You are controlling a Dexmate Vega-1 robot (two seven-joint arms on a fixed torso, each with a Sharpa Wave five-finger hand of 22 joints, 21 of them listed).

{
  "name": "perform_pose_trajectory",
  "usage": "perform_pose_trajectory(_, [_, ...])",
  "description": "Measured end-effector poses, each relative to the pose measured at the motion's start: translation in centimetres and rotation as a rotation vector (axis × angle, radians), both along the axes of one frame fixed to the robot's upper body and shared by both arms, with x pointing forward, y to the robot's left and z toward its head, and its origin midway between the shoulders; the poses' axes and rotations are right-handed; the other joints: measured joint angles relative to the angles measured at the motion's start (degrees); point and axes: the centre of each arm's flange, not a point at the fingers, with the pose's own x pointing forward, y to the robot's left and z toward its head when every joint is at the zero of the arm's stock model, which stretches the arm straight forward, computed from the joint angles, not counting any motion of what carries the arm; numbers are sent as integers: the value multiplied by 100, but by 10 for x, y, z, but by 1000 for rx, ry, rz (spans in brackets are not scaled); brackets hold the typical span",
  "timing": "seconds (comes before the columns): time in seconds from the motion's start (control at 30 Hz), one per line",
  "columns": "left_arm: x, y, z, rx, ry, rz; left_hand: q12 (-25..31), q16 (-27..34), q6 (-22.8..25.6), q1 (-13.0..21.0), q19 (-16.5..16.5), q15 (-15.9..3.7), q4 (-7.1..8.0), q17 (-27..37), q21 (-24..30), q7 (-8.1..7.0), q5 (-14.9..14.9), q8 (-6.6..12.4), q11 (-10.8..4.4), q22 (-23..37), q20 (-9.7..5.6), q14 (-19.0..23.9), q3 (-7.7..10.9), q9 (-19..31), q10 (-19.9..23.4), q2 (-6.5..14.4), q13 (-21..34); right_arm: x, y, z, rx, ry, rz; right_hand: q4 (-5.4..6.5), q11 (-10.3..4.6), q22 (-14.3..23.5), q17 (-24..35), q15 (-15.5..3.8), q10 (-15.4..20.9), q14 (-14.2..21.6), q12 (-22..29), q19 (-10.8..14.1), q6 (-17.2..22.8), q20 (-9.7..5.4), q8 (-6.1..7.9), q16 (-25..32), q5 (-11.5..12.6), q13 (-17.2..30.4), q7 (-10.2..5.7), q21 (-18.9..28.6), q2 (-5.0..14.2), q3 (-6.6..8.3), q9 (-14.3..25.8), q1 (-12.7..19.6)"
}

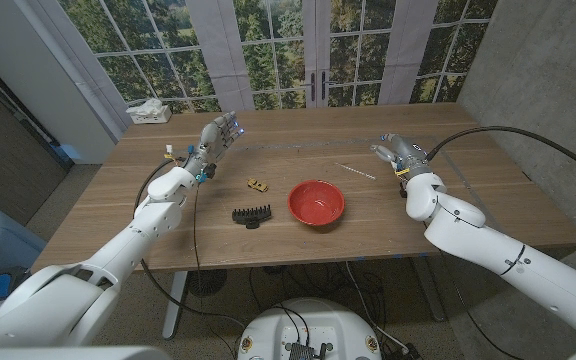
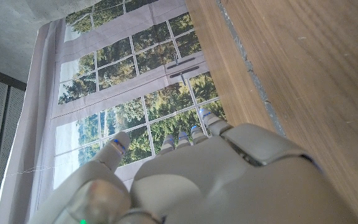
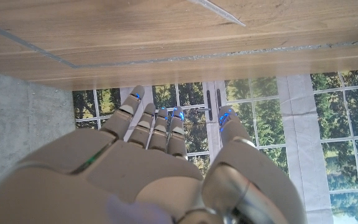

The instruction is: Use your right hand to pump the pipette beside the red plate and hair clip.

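Nearest our edge of the table (image 1: 448,215) lies the black hair clip (image 1: 252,213), with the red bowl (image 1: 316,203) just beside it and a small yellowish object (image 1: 258,184) a little beyond the clip. Farther in, past the bowl, we note the pipette (image 1: 354,171), a thin clear stick lying flat on the wood and touched by nothing. The right hand (image 1: 394,152) is off to its side, near but apart, holding nothing; in its wrist view the fingers (image 3: 151,121) reach straight out, close side by side, the thumb set apart. The left hand (image 1: 213,140) is raised, well apart from everything, fingers loosely extended and empty. At the far corner sits a tissue box (image 1: 149,111). We judge pumping not begun: the reach is the step in hand. Next we need the right hand brought across to the pipette's bulb end, which we cannot pick out, and its fingers closed there
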Motion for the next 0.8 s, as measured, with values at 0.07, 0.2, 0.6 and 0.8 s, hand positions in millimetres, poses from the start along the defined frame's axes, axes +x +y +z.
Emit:
perform_pose_trajectory(0.07, [0, 0, 0, 0, -1, -1, 0, 0, 6, 0, 0, 8, 0, 0, 0, 6, 0, 0, 0, 0, 0, 9, 0, 0, 0, 0, 0, 0, 1, -1, -8, 13, -8, 0, -17, 0, 0, 0, 17, 0, 0, 22, 26, 22, 0, 0, 0, 0, -26, 0, 0, 0, 0, 0])
perform_pose_trajectory(0.2, [-1, 0, 0, 1, 1, -2, 0, 0, 11, 0, 0, 8, -23, 0, 0, 11, 0, 0, 0, 0, 0, 9, 24, 0, 0, 0, 0, 0, 3, 0, -24, 36, -19, 0, -16, 0, 0, 0, 16, 0, 0, 81, 25, 0, 0, 0, 0, 0, -26, 0, 30, 0, 0, 30])
perform_pose_trajectory(0.6, [-2, -1, -2, 2, 5, -4, 0, 0, 32, 24, -1, 27, -23, 1, 0, 32, 0, 0, 0, 0, 1, 28, 24, 0, 0, 23, 0, 4, 9, -2, -71, 111, -63, -14, -37, 0, 14, -51, 37, 52, 0, 123, 76, -42, 0, 0, 41, -1, -40, 0, 15, 18, -1, 151])
perform_pose_trajectory(0.8, [-2, 0, -3, 2, 6, -2, 0, 0, 53, 23, 20, 27, -23, 1, 0, 10, 0, 0, 0, 0, -19, 28, 24, 0, 0, 23, 0, 6, 16, -3, -101, 127, -82, -16, -103, -1, 14, -118, 103, 118, 0, 251, 255, -86, 21, 71, 35, -1, -90, 0, 30, 64, -1, 316])
